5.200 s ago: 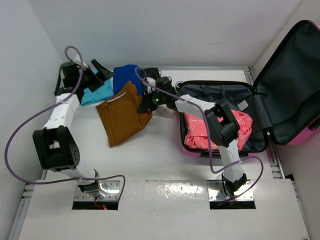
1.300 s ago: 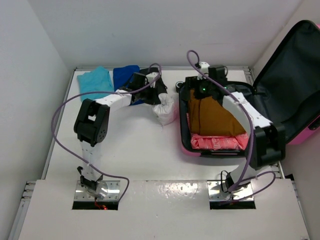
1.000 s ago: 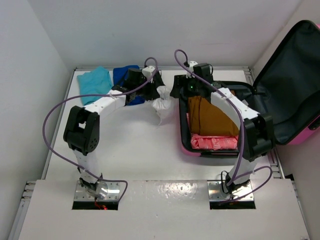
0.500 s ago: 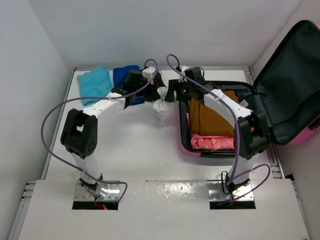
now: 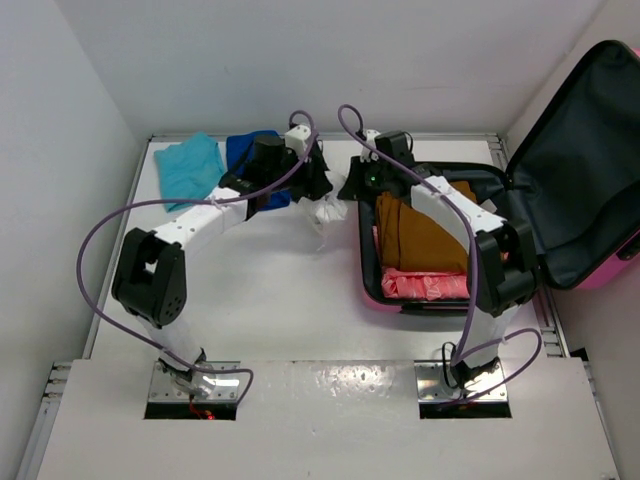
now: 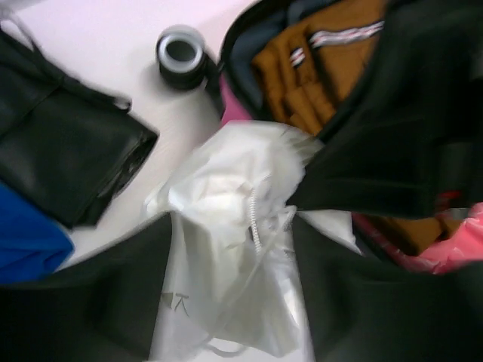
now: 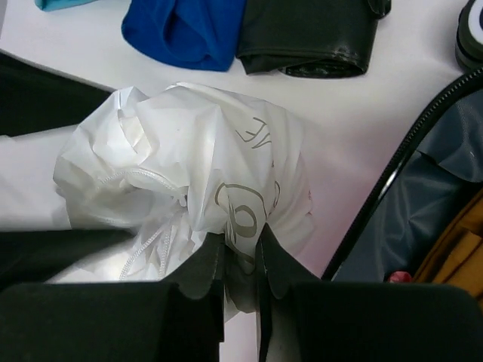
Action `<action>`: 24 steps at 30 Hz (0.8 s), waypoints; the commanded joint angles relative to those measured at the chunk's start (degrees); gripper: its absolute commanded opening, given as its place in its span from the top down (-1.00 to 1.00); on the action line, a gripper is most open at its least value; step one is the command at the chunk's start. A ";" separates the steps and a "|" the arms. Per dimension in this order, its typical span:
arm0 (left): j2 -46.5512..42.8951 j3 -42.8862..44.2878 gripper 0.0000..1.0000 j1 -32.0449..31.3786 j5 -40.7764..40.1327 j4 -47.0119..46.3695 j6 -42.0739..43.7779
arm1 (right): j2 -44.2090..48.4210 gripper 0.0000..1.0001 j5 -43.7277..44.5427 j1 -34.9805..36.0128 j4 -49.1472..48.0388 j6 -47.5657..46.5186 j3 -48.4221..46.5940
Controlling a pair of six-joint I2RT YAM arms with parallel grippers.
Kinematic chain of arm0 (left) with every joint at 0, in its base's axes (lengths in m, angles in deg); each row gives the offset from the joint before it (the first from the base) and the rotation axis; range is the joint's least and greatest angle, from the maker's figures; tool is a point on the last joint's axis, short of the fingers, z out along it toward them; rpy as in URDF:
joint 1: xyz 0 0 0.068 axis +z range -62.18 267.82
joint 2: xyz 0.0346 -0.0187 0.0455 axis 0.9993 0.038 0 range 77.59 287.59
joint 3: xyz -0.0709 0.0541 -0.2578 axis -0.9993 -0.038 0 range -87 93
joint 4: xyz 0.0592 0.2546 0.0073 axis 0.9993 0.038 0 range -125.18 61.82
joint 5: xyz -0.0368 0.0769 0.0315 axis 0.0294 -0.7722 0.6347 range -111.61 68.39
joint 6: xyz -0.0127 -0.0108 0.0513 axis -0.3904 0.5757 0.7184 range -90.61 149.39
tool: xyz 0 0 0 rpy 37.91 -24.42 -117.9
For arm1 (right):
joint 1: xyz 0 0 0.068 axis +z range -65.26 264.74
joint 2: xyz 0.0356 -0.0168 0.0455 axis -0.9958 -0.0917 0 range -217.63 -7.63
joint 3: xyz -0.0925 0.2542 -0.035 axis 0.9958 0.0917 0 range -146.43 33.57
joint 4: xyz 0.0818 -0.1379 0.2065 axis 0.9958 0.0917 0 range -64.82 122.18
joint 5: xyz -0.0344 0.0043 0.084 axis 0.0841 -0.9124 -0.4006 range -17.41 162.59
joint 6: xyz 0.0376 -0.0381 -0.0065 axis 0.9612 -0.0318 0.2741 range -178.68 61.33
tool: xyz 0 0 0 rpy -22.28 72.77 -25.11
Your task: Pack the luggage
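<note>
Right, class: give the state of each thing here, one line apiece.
luggage: open, lid raised
brown garment: lying inside the luggage
pink packet: inside, under the brown garment
white plastic bag: crumpled, outside the luggage
right gripper: shut on the white plastic bag
left gripper: open, bag between its fingers
blue cloth: folded, unpacked

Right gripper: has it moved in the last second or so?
Yes. The right gripper has gone left, from over the suitcase across its left rim to the white bag.

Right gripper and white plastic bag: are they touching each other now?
Touching. The right wrist view shows the right gripper pinching a fold of the white plastic bag between its fingertips.
</note>
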State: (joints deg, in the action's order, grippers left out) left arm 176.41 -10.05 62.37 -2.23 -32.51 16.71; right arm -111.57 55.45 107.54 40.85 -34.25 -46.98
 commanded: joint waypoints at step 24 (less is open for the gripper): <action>-4.43 9.89 -1.00 5.33 -8.74 7.43 -12.27 | 26.25 1.00 -6.68 -42.83 18.00 -22.40 5.58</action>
State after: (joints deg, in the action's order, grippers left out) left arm 172.48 -0.37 67.77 -11.91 -24.02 4.95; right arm -84.81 50.07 68.35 54.55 -48.19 -38.98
